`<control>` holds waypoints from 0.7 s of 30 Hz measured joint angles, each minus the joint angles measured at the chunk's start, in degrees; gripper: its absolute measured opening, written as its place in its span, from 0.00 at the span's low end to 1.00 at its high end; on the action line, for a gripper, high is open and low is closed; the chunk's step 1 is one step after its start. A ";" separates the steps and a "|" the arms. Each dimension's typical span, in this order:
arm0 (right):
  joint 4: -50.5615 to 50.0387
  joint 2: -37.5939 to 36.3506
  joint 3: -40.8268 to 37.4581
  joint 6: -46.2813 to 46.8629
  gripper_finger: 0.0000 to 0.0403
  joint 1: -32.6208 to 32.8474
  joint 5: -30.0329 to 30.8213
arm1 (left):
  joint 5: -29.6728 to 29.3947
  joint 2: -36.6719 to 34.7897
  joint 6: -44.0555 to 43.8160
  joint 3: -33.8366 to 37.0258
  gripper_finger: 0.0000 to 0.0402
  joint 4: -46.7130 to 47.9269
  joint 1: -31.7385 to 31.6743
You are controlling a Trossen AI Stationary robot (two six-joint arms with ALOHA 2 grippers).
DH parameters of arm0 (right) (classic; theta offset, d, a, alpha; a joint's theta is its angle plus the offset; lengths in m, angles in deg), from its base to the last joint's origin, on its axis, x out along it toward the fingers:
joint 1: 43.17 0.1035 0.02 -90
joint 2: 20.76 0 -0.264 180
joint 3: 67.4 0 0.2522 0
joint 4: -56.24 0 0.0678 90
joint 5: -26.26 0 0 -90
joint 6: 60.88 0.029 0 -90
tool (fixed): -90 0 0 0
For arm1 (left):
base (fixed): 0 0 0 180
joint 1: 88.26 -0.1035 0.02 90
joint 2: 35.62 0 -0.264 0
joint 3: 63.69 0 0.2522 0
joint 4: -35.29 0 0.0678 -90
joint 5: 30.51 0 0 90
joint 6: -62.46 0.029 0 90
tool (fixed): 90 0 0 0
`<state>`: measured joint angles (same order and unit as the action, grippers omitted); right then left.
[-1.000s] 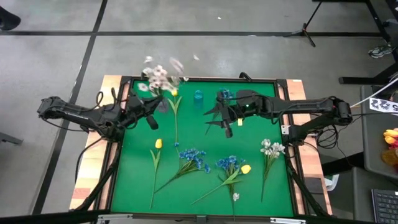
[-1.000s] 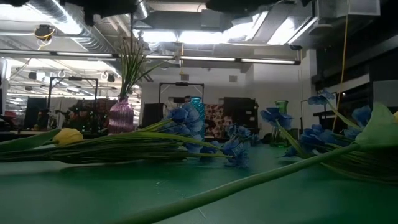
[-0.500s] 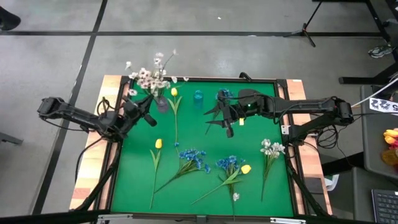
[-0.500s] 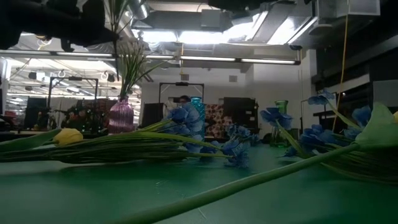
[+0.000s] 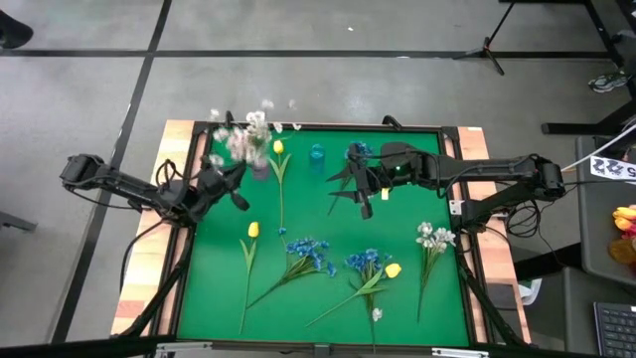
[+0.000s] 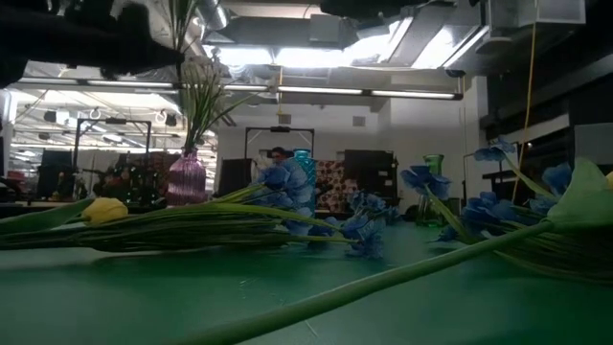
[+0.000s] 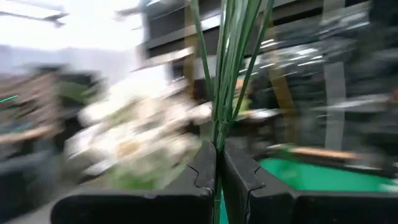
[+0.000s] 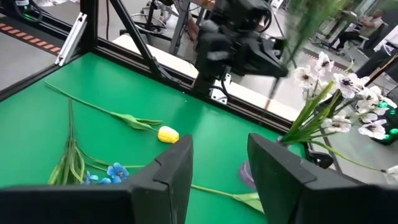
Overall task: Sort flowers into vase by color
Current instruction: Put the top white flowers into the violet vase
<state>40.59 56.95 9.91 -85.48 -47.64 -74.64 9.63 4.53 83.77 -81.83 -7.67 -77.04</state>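
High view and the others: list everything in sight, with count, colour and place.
Table mat: one, green, centre.
Yellow tulips: three, lying on the mat.
Blue sprays: two, lying mid-mat.
Loose white spray: one, mat's right side.
Purple vase: one, mat's far left corner.
Teal vase: one, far edge, middle.
Held white spray: one, over the purple vase.
Left end effector: shut on the held white spray's stems.
Right end effector: open, empty, above the mat.

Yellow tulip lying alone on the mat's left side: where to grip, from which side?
Take the yellow tulip on its stalk just below the bud, from straight above, fingers across the stalk. It lies flat on the mat. The stalk's far end comes close to the blue flower's stem, but nearer the bud it lies apart.
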 joint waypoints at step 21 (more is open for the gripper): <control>-0.50 0.00 0.02 -0.15 0.38 -0.07 1.44 | 3.53 0.94 22.78 0.02 0.01 2.24 -1.69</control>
<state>40.08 56.95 9.93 -85.63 -47.71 -73.19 13.16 5.46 106.56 -81.81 -5.42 -78.72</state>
